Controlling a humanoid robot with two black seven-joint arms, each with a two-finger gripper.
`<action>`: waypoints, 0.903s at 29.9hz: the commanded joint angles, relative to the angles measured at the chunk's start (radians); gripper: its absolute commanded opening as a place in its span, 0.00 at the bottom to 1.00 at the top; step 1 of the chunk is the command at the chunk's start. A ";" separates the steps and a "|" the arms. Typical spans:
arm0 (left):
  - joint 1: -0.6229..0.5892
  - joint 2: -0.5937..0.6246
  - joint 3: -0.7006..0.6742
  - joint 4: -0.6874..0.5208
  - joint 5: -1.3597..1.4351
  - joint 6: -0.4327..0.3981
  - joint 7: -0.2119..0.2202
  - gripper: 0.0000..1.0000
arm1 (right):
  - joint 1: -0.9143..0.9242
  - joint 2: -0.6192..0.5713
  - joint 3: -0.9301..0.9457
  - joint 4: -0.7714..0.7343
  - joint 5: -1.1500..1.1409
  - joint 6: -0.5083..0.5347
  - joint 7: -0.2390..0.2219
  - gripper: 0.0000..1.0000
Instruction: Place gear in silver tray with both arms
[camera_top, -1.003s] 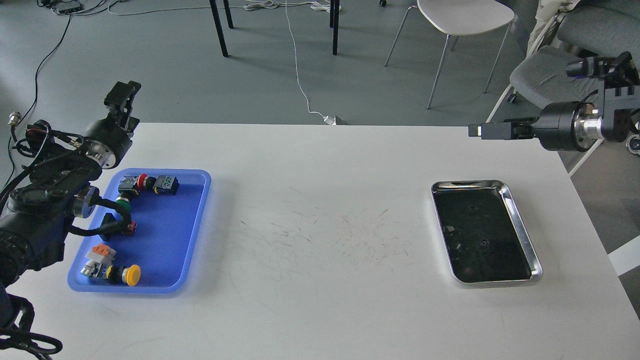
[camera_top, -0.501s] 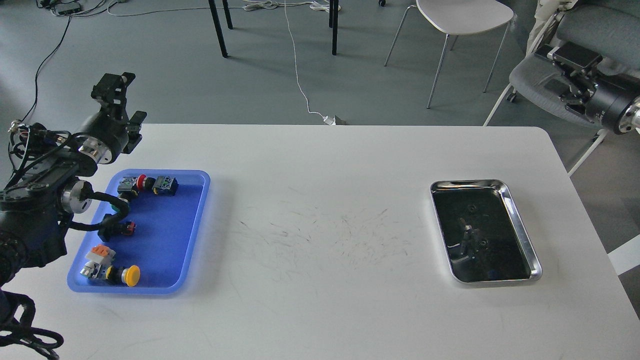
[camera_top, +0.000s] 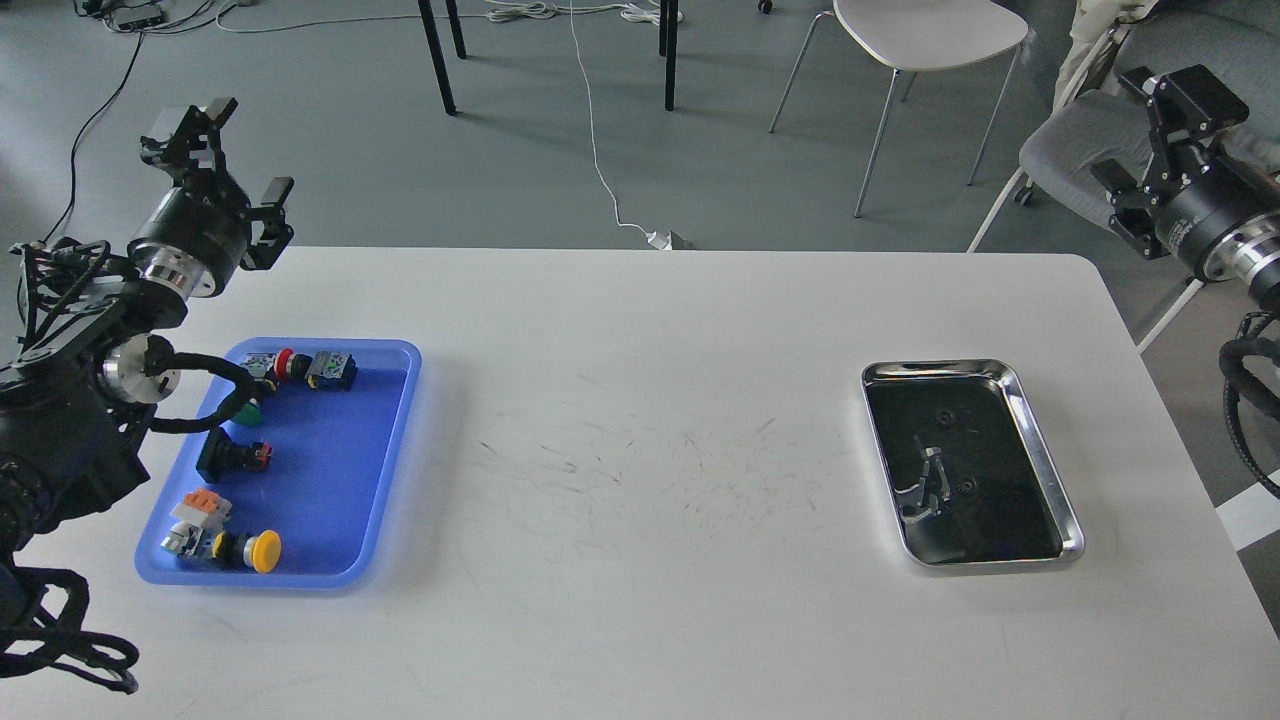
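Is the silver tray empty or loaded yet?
Empty. The silver tray shows only dark mirror reflections on its bottom; the parts all sit in the blue tray.

Silver tray (camera_top: 1045, 455), dark bottom; blue tray (camera_top: 385, 450); white table (camera_top: 640, 330).

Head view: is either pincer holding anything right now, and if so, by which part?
Nothing is held. The left pincer and the right pincer are both raised clear of the table, open and empty.
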 joint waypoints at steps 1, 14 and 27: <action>0.002 -0.003 -0.001 -0.002 -0.005 -0.004 0.031 0.99 | -0.023 0.011 0.039 0.023 0.053 0.005 0.000 0.99; 0.016 0.007 0.013 -0.007 -0.007 -0.004 0.039 0.99 | -0.065 0.115 0.062 0.147 0.277 -0.070 0.000 0.99; 0.016 0.029 -0.004 -0.004 -0.025 -0.004 0.162 0.99 | -0.069 0.175 0.092 0.134 0.332 -0.181 0.000 0.99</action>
